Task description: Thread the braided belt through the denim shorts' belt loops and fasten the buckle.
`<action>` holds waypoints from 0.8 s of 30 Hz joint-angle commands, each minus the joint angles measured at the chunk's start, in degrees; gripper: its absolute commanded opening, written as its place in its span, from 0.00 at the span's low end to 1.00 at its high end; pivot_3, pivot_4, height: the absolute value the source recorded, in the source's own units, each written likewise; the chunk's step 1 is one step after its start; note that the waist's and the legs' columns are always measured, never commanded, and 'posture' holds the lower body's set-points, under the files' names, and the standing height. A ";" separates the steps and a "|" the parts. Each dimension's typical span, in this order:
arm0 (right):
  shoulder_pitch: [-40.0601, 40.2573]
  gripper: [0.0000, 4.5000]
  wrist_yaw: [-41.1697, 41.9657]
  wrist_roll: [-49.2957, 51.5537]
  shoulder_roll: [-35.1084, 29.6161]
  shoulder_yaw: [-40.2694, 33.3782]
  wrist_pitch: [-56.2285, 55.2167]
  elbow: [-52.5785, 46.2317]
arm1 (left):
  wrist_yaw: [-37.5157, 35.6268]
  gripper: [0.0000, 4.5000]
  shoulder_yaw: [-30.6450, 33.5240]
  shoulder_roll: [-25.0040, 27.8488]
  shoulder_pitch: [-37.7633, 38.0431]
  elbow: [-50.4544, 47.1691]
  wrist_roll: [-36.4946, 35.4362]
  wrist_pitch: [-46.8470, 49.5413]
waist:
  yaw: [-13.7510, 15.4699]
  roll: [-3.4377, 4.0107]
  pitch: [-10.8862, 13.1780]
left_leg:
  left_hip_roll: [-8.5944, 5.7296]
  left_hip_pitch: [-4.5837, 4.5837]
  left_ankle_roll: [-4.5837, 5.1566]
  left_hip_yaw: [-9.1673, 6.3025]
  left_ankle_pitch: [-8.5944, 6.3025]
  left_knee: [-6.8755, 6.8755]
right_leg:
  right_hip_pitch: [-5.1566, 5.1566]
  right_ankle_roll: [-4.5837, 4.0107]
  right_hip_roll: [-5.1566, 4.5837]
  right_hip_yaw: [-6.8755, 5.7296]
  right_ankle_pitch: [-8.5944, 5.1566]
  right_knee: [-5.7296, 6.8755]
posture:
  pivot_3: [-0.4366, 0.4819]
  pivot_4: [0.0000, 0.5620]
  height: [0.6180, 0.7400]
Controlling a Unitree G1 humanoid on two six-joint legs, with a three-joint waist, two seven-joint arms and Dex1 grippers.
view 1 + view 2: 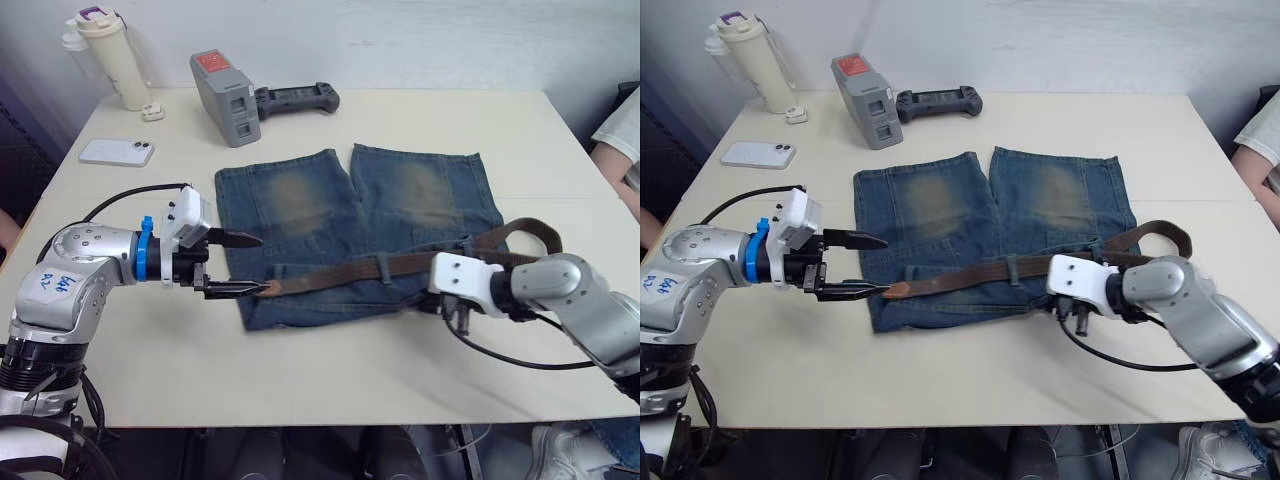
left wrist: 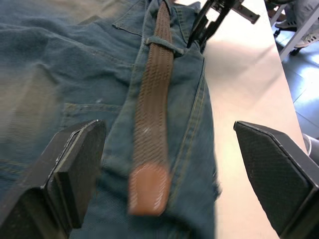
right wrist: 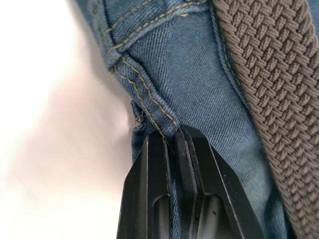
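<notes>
Right gripper (image 3: pixel 172 149) at near right of the denim shorts (image 1: pixel 330 215), fingers pinched together on the waistband edge fabric, a fold of denim caught between the pads; braided belt (image 1: pixel 350 270) runs just beside it. Left gripper (image 1: pixel 240 265) at the near left, fingers spread wide, hovering at the shorts' left waistband corner; the belt's lighter brown tip (image 2: pixel 148 189) lies between the two open fingers, not gripped as far as visible.

Shorts lie flat on the cream table (image 1: pixel 330 360), waistband near, legs pointing far, yellowish worn patches on both legs. Belt lies along the waistband from left tip to right, passing under one belt loop (image 2: pixel 164 44) around the middle, then curling up in a loop off the shorts' right side (image 1: pixel 530 235). Buckle can't be made out.

Far side of table: white phone (image 1: pixel 116 152) at left, a cream tumbler (image 1: pixel 112 60) with a small white item (image 1: pixel 152 112) beside it at far left, grey battery pack (image 1: pixel 225 98) with red label, black handheld controller (image 1: pixel 297 99) touching it. A person's sleeve (image 1: pixel 622 135) at right edge.
</notes>
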 commanded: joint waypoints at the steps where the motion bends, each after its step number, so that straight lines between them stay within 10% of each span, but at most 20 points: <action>1: 0.56 0.01 0.86 -3.87 -1.41 -3.52 -4.79 5.48 | 0.09 1.00 -0.21 -0.66 -1.63 -0.60 0.01 -1.35 | -0.11 0.00 0.00 | 0.00 0.00 0.00 0.00 0.00 0.00 | 0.00 0.00 0.00 0.00 0.00 0.00 | 0.48 0.27 0.38; 24: 4.88 0.01 -2.23 -8.40 1.92 -15.19 -10.65 11.57 | -3.13 1.00 -7.48 -5.79 -7.92 6.27 4.07 -6.55 | -0.10 0.03 0.01 | 0.01 -0.02 0.00 -0.04 0.00 0.05 | 0.05 0.00 0.00 -0.08 0.00 0.01 | 0.48 0.27 0.38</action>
